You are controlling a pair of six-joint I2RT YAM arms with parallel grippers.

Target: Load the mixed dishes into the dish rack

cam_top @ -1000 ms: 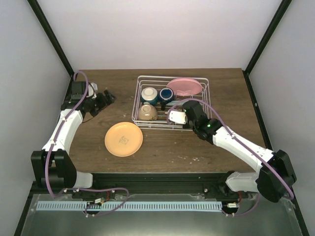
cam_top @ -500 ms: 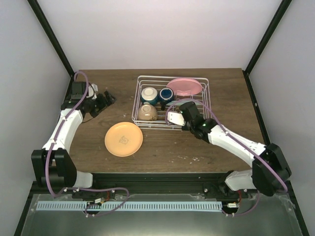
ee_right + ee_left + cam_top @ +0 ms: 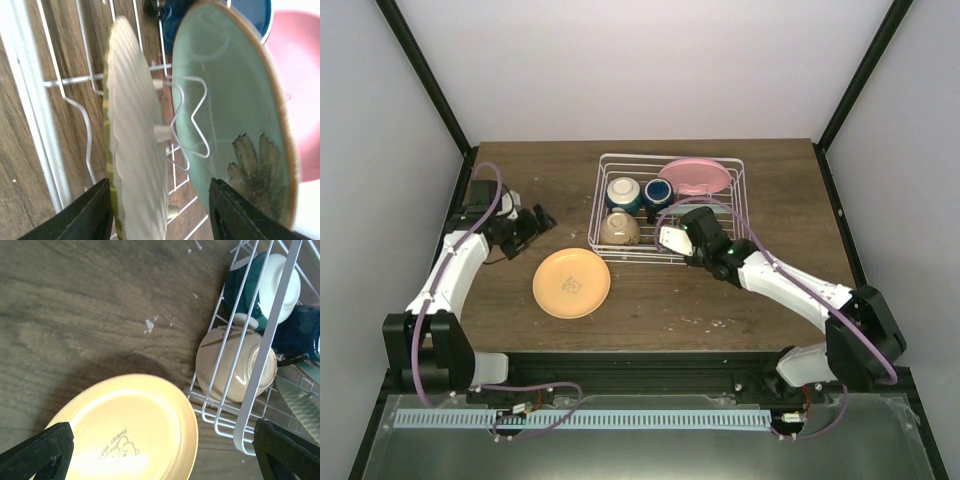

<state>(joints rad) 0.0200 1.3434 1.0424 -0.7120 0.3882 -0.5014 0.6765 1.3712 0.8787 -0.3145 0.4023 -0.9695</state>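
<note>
Several dishes sit in the dish rack (image 3: 670, 156), among them the pink plate (image 3: 695, 176), the white-and-blue bowl (image 3: 623, 192), the dark blue mug (image 3: 657, 192) and the cream bowl (image 3: 620, 229). That leaves the tan-yellow plate (image 3: 571, 283), which lies flat and face up on the tabletop (image 3: 520, 170), just beside the rack's near left corner but outside it. I judge this one belongs to my left arm (image 3: 455, 262). From above, my left jaws hang near the plate, a little behind it and to its left, with nothing between us. My wrist camera shows both fingers spread wide and holding nothing. The plate fills the lower middle of that view, under the gap and shifted toward the left finger. Its right rim runs close to the rack's bottom wire. The plate is round, so it has no long axis to line up with. What counts is that it lies flat, so I expect I must come at its rim, and the open left side looks safer than the side crowding the wires. My right arm (image 3: 790, 285) is farther off. Its jaws are released inside the rack's near edge, straddling a ribbed pale plate (image 3: 135, 135) that stands in the prongs beside a green flowered plate (image 3: 225, 115).
</note>
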